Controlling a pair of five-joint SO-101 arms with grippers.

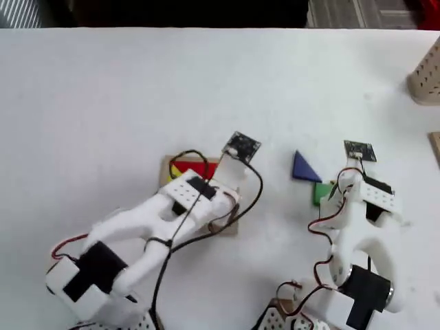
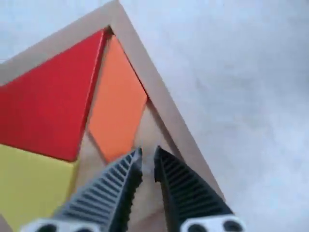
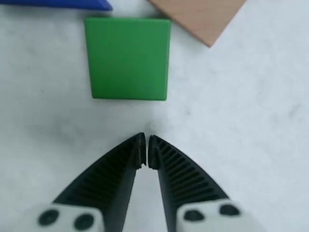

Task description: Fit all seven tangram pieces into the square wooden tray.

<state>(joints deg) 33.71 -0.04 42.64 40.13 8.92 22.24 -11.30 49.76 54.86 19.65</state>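
- High view: the left arm (image 1: 172, 213) lies across the square wooden tray (image 1: 232, 227) and hides most of it. A red piece (image 1: 201, 167) and a yellow piece (image 1: 175, 170) show inside at the tray's far edge. The blue triangle (image 1: 304, 167) and green square (image 1: 320, 193) rest on the table (image 1: 103, 103) outside the tray, just beside each other, ahead of the right arm (image 1: 361, 220).
- Left wrist view: the left gripper (image 2: 148, 157) hangs over one tray corner, its jaws drawn to a slim gap with nothing between them. The tray holds the red, yellow and orange piece (image 2: 116, 108), all lying flat. A wedge of bare floor shows between the orange piece and the rim. Seating the orange piece probably calls for a low, slow sideways nudge with narrow jaws, so that its neighbours stay put.
- Right wrist view: the right gripper (image 3: 146, 145) sits near the green square but apart from it, jaws almost touching and empty. The blue triangle lies along the square's far edge, and a tan wooden piece (image 3: 198, 17) lies just beside one corner. A good pick likely needs the jaws widened first, then set over two opposite edges clear of both neighbours.
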